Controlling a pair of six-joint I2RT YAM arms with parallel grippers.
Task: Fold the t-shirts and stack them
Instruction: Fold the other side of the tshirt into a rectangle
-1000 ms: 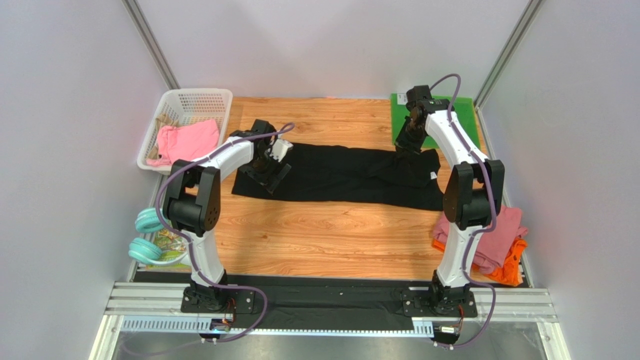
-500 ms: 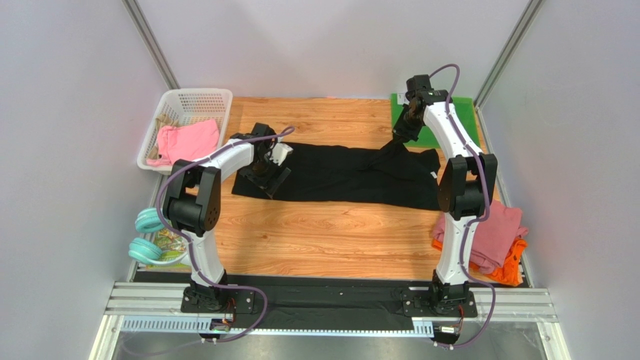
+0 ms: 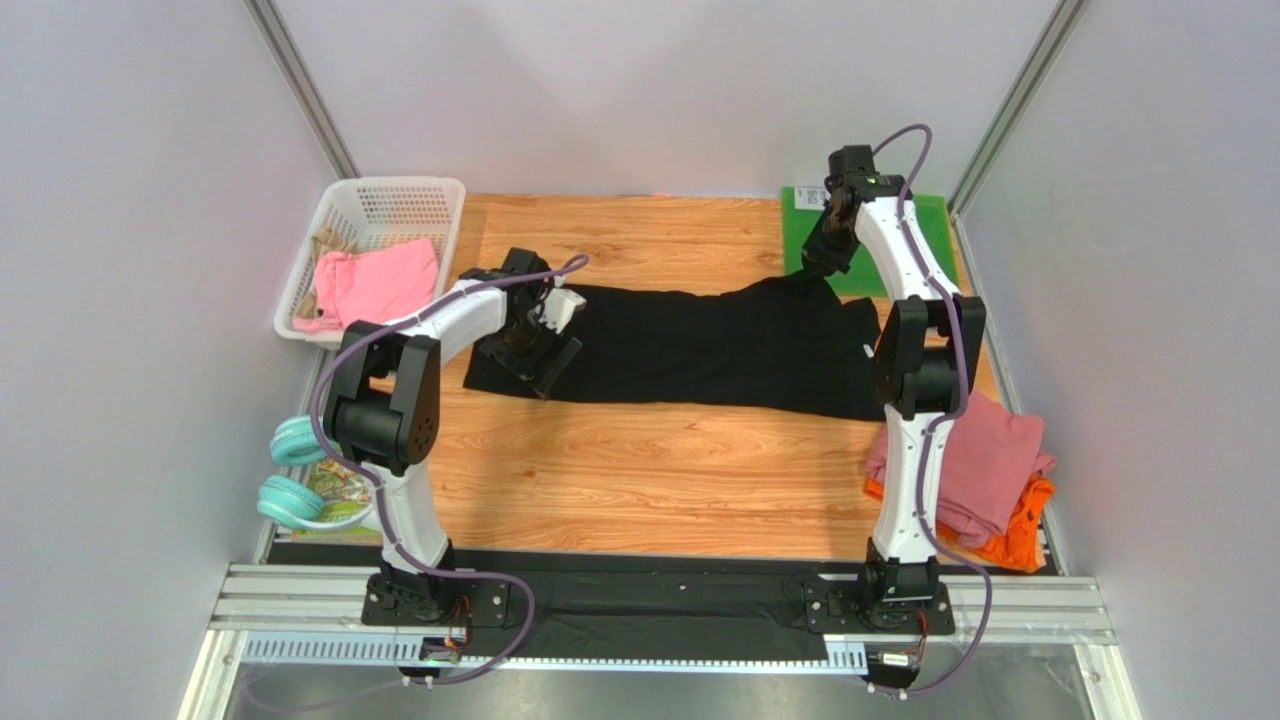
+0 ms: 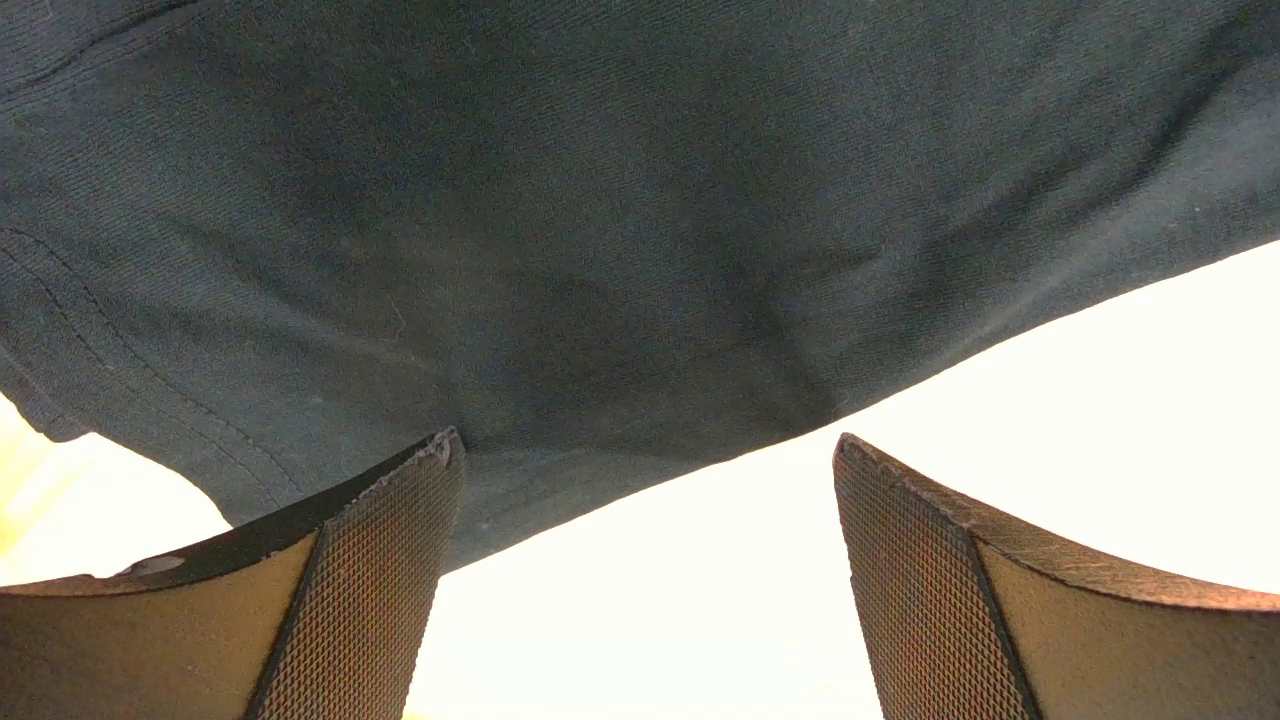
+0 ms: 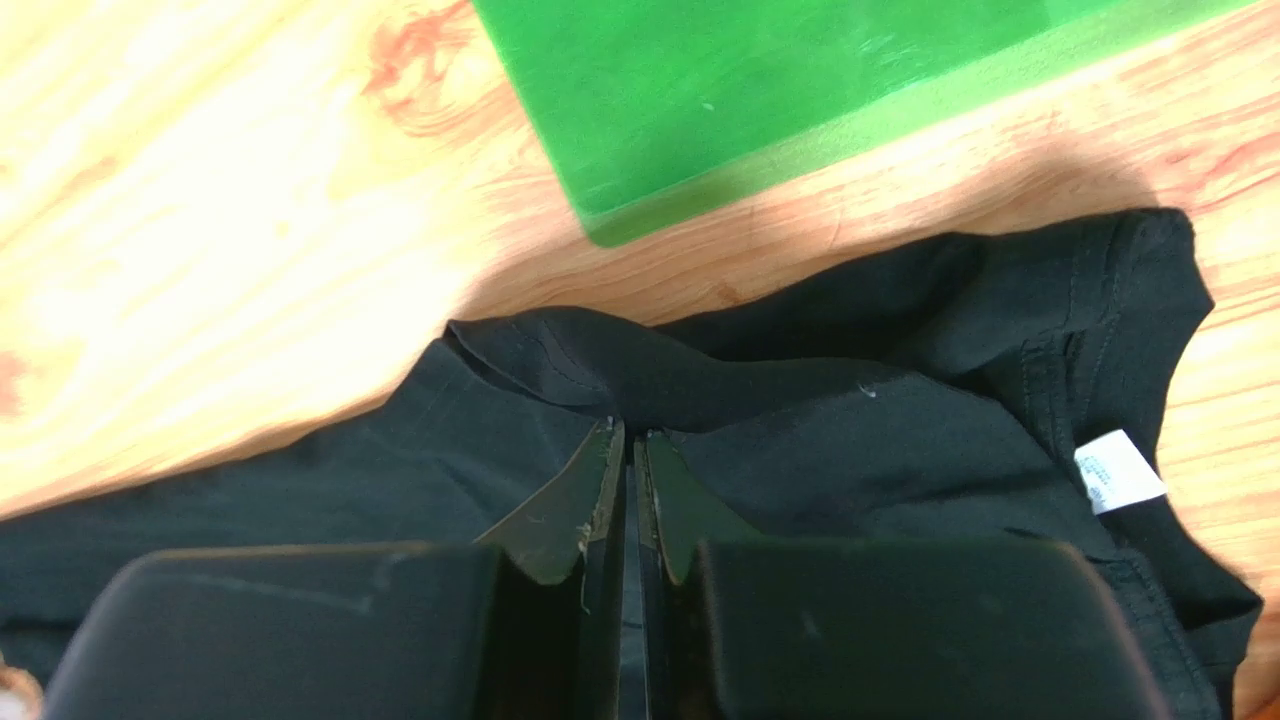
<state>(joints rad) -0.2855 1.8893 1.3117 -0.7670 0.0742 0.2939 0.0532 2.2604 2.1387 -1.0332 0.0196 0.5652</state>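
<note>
I'm mid-fold on the black t-shirt [image 3: 676, 353] spread across the desk [image 3: 646, 465]: my right fingers [image 5: 568, 518] pinch narrow on its raised far edge beside the green mat [image 5: 751, 90], while my left fingers [image 4: 368, 578] gape wide over its left hem, which I reckon they should clamp next.

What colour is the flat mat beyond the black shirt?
The mat is bright green, clearest in the right wrist view.
</note>
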